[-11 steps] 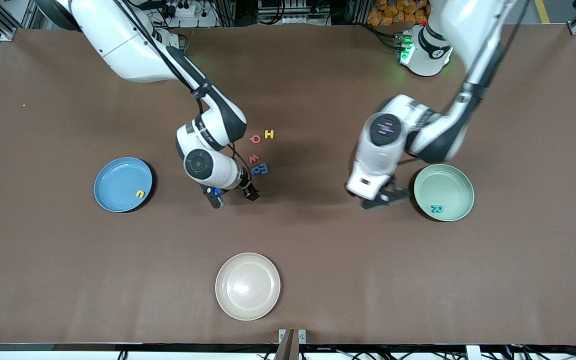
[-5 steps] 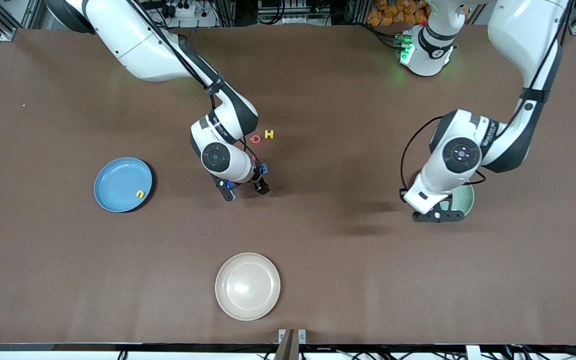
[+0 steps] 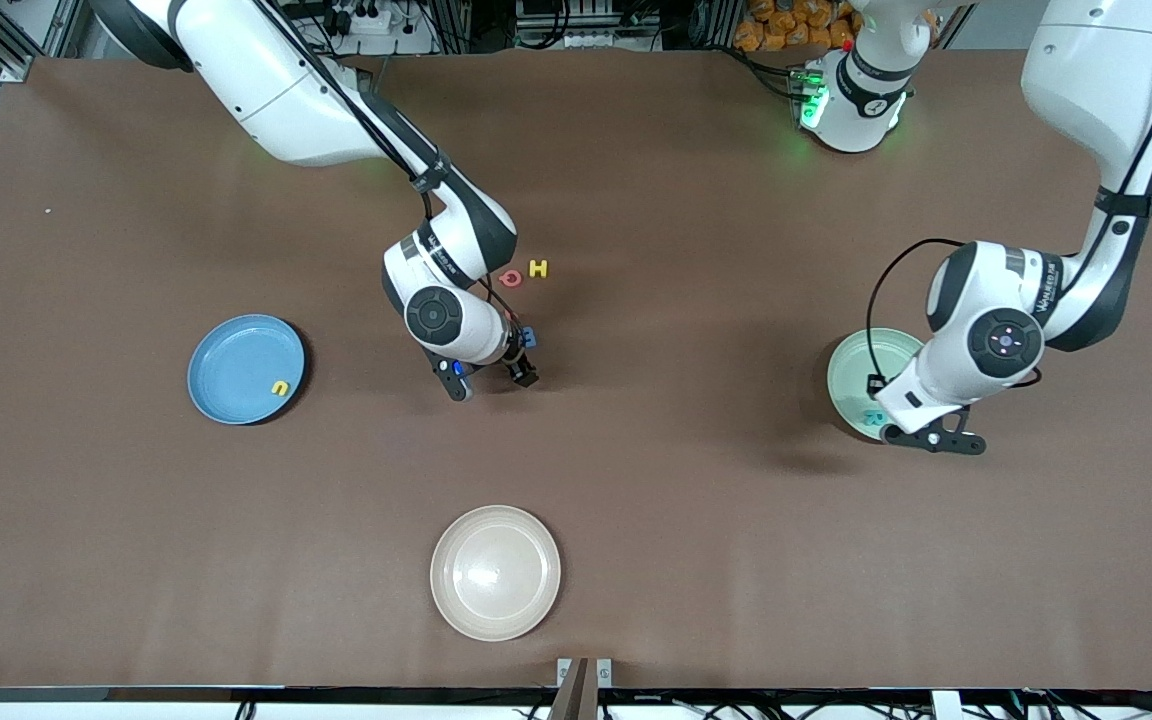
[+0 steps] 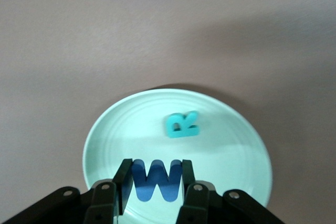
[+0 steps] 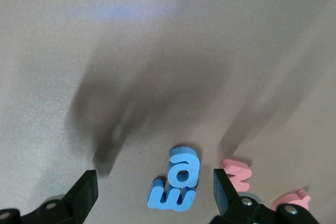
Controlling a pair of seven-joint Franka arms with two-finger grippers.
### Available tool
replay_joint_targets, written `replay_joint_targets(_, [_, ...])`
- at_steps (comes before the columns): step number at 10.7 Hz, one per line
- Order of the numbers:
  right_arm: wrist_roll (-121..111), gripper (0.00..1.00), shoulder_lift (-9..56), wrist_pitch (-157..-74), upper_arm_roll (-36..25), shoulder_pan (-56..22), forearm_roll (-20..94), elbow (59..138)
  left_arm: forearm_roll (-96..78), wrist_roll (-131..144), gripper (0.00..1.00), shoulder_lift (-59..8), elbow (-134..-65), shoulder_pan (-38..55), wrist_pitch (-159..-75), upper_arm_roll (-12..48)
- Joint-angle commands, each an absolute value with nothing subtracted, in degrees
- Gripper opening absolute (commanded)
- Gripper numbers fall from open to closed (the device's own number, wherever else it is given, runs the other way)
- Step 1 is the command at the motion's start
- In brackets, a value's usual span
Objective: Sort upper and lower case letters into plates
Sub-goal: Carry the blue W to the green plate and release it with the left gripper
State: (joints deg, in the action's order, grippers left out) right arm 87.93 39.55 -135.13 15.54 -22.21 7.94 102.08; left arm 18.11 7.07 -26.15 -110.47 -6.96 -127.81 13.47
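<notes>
Front view, from the right arm's end of the brown table (image 3: 636, 480) to the left arm's end. Round light blue rimmed plate (image 3: 246, 369) holds one small yellow foam letter "u" (image 3: 280, 388) near the rim closest to the front camera. Right gripper (image 3: 492, 381), jaws spread wide and empty, hangs low over the table centre, w/ a loose group of letters beneath it. Right wrist view: blue "a" (image 5: 184, 169) touches blue "m" (image 5: 172, 199) betw. the two fingers (image 5: 84, 193); pink "w" (image 5: 237, 174) lies just beside them, apart from the blue pair; a 2nd pink letter (image 5: 292, 200) is partly cut off, shape cannot be told. Front view: red ring-shaped letter (image 3: 510, 278) and yellow "H" (image 3: 538, 268) lie side by side, farther from the front camera than the right gripper. Round beige cream plate (image 3: 495, 572) sits nearest the front camera, nothing on it. Pale mint green rimmed plate (image 3: 856, 375) sits toward the left arm's end, partly covered by the left arm. Left gripper (image 3: 931, 439) hangs over that plate's middle. Left wrist view: its jaws are narrow, pinching a dark blue "W" (image 4: 156, 181) upright betw. the fingers (image 4: 123, 184), above the mint plate (image 4: 231, 150); a teal "R" (image 4: 182, 125) lies flat in the plate, apart from the "W".
</notes>
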Motion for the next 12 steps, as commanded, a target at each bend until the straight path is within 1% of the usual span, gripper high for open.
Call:
replay_joint_targets(1, [89.1, 0.94, 39.7, -136.7, 15.6, -22.7, 7.3, 102.7, 18.3, 5.8, 1.0, -25.8, -110.7, -6.3, -127.7, 13.4])
replay_joint_targets(3, [89.2, 0.94, 39.8, -136.7, 15.6, -23.3, 7.2, 102.7, 18.2, 6.2, 1.0, -25.2, -110.2, -5.8, -127.6, 13.7])
replay_joint_targets(5, [89.2, 0.93, 39.8, -136.8, 15.6, -23.5, 7.2, 102.7, 15.4, 6.7, 1.0, -22.9, -110.0, -2.7, -126.0, 14.3])
replay_joint_targets(7, [89.2, 0.89, 39.8, -136.8, 15.5, -23.5, 7.1, 102.8, 10.0, 6.9, 1.0, -20.3, -109.0, -0.2, -124.0, 15.0])
replay_joint_targets(8, [89.2, 0.89, 39.8, -137.0, 15.5, -23.5, 6.7, 102.8, 8.6, 7.0, 1.0, -19.4, -108.7, 0.2, -123.9, 16.1])
replay_joint_targets(10, [89.2, 0.89, 39.7, -140.0, 15.6, -23.6, 6.7, 104.8, 7.9, 7.0, 1.0, -17.7, -108.6, 0.3, -123.7, 17.3])
replay_joint_targets(12, [89.2, 0.89, 39.6, -140.0, 15.6, -23.6, 6.6, 105.0, 7.0, 6.9, 1.0, -16.4, -108.5, 0.4, -123.6, 17.8])
